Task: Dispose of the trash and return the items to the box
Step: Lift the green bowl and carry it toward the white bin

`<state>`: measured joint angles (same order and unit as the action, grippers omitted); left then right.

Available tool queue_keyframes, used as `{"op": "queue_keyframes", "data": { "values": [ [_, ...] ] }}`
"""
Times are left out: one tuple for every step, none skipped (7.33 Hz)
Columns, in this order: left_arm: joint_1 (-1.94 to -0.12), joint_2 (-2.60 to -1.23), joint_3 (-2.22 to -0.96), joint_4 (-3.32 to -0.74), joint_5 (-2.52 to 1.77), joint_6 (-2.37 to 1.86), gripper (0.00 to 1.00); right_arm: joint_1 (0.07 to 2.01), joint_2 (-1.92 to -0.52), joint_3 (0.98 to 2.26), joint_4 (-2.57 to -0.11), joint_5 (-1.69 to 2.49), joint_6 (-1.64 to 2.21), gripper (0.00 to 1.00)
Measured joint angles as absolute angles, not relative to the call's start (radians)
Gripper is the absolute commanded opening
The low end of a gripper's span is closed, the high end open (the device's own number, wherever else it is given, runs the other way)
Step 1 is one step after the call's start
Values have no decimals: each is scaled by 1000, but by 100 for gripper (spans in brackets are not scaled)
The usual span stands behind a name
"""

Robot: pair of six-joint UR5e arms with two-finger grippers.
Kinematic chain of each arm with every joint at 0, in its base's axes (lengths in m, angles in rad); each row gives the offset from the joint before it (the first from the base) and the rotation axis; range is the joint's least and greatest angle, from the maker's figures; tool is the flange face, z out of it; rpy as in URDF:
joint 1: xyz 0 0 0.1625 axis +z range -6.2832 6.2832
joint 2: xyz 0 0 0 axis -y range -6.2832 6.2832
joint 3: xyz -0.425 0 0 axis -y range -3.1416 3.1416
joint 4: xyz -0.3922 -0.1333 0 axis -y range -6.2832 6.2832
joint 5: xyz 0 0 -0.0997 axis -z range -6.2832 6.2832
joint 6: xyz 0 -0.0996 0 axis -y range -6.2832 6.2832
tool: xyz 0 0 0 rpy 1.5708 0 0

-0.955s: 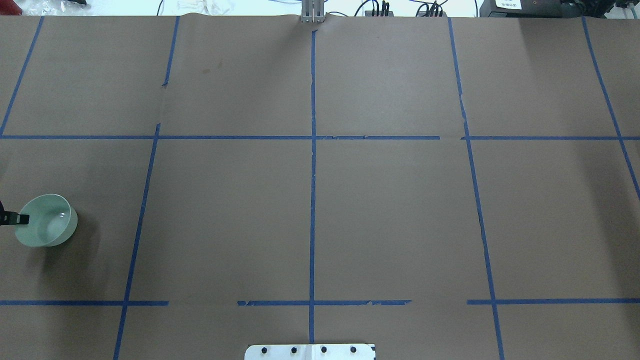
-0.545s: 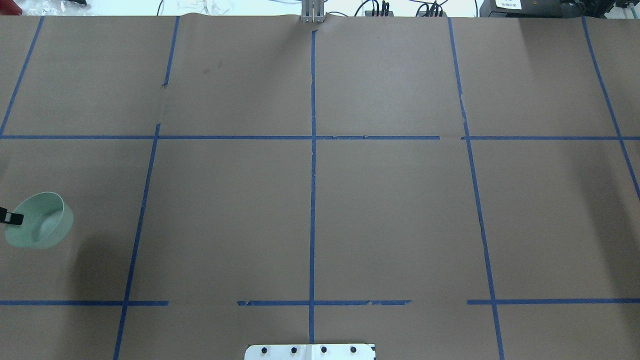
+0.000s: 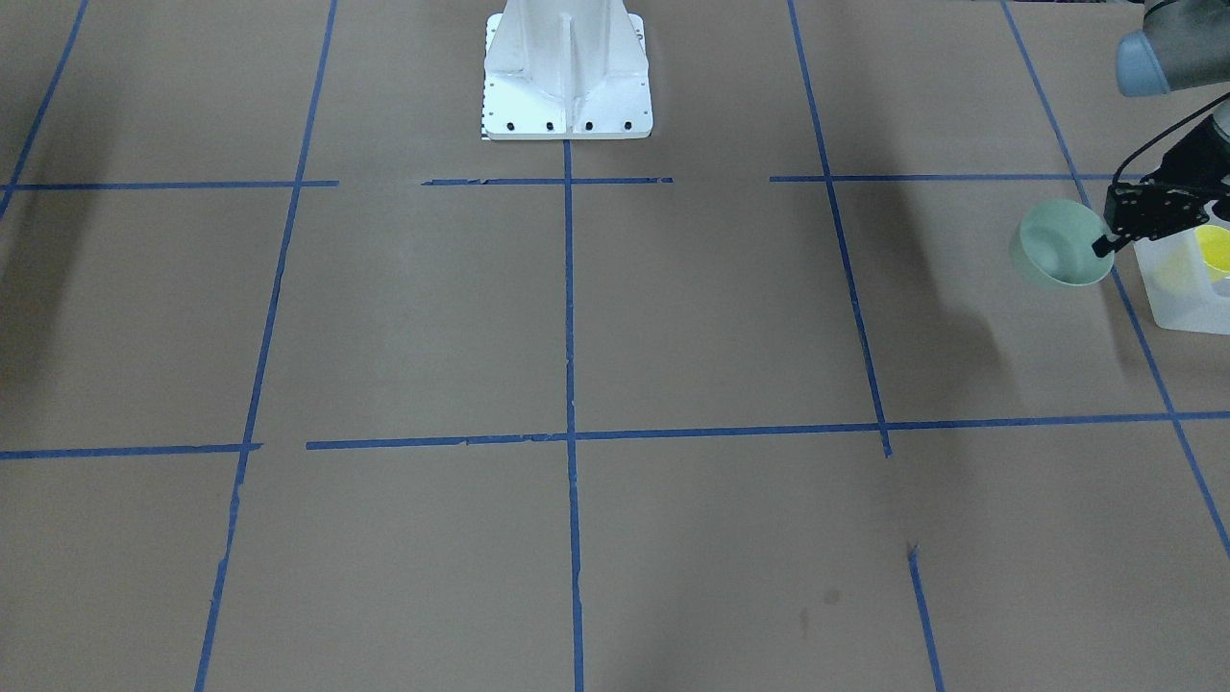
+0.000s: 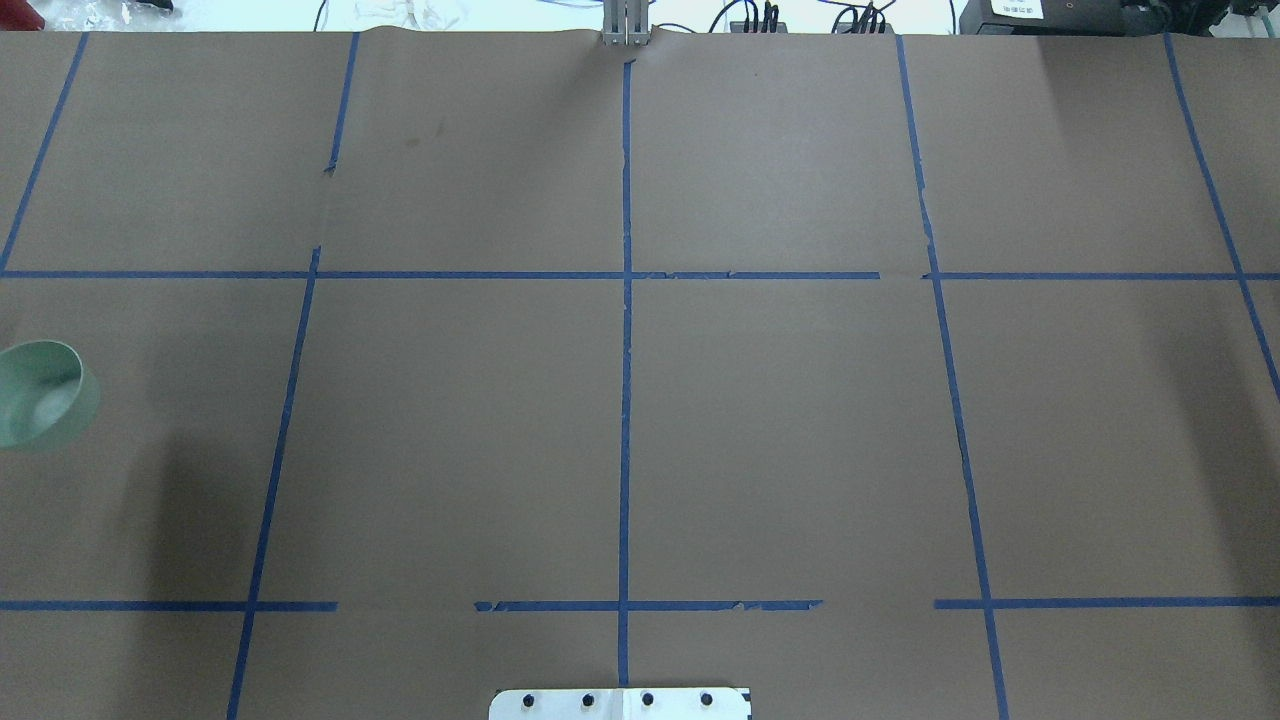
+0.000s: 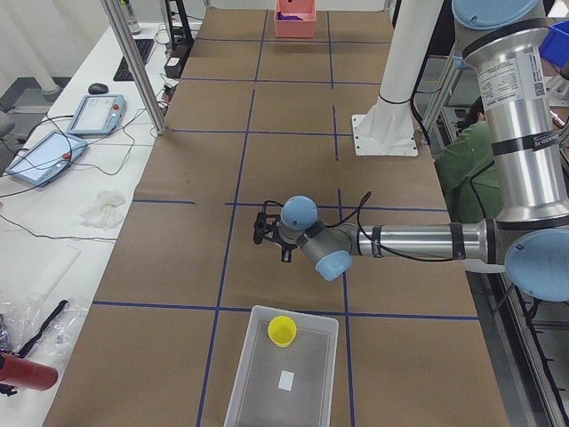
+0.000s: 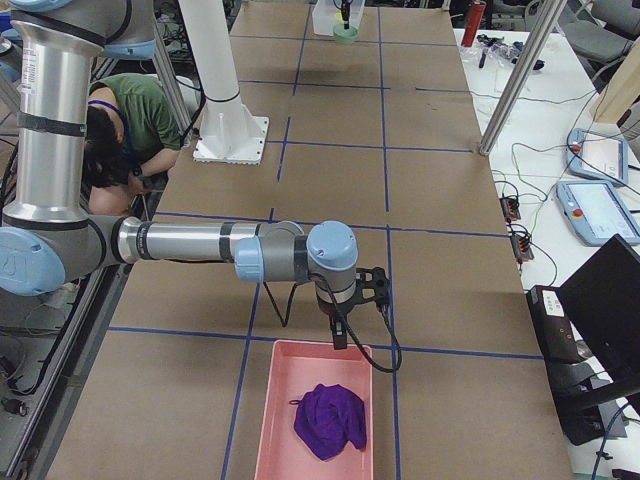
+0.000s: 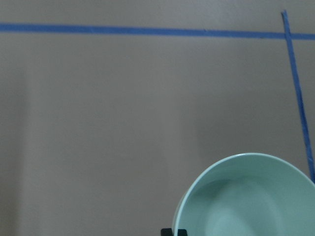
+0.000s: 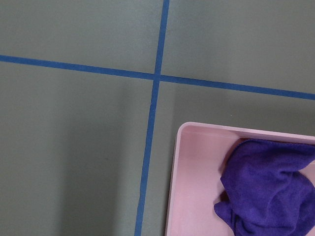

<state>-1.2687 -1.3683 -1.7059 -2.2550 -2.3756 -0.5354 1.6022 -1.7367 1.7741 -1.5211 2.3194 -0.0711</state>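
left gripper [image 3: 1103, 247] clamped on the rim of the pale green bowl [image 3: 1055, 245], which is tilted and sits just beside the frosted box [image 3: 1184, 306]. yellow cup [image 3: 1217, 246] stands inside the box, at the end nearest the bowl. right gripper [image 6: 340, 338] hangs over one end of the pink tray [image 6: 272, 420] that holds a purple cloth [image 6: 330, 422]; its jaws are wide open

Purple cloth [image 6: 328, 420] in pink tray [image 6: 300, 370]; blue tape grid [image 4: 625, 400] on brown paper [image 4: 450, 420].
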Motion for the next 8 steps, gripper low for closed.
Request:
{"op": "queue_keyframes", "data": {
  "values": [
    [-1361, -1427, -1695, -2093, -2374, -383, 0, 1602, -1729, 1770, -1520, 2333, -70, 100],
    [-1452, -1486, -1663, -1951, -2373, -235, 0, 1602, -1720, 1767, -1520, 2340, -70, 100],
    [-1540, -1528, -1606, -1864, -2374, -115, 0, 1603, -1712, 1765, -1521, 2343, -69, 100],
    [-1618, -1547, -1534, -1825, -2376, -22, 0, 1603, -1703, 1760, -1522, 2343, -69, 100],
    [-1685, -1554, -1459, -1810, -2378, 52, 0, 1603, -1693, 1752, -1522, 2345, -69, 100],
    [-1744, -1556, -1384, -1806, -2378, 112, 0, 1603, -1687, 1746, -1522, 2347, -69, 100],
    [-1781, -1555, -1318, -1807, -2376, 149, 0, 1603, -1684, 1742, -1521, 2349, -69, 100],
    [-1800, -1555, -1257, -1818, -2371, 167, 0, 1603, -1683, 1739, -1520, 2350, -70, 100]
  ]
}}
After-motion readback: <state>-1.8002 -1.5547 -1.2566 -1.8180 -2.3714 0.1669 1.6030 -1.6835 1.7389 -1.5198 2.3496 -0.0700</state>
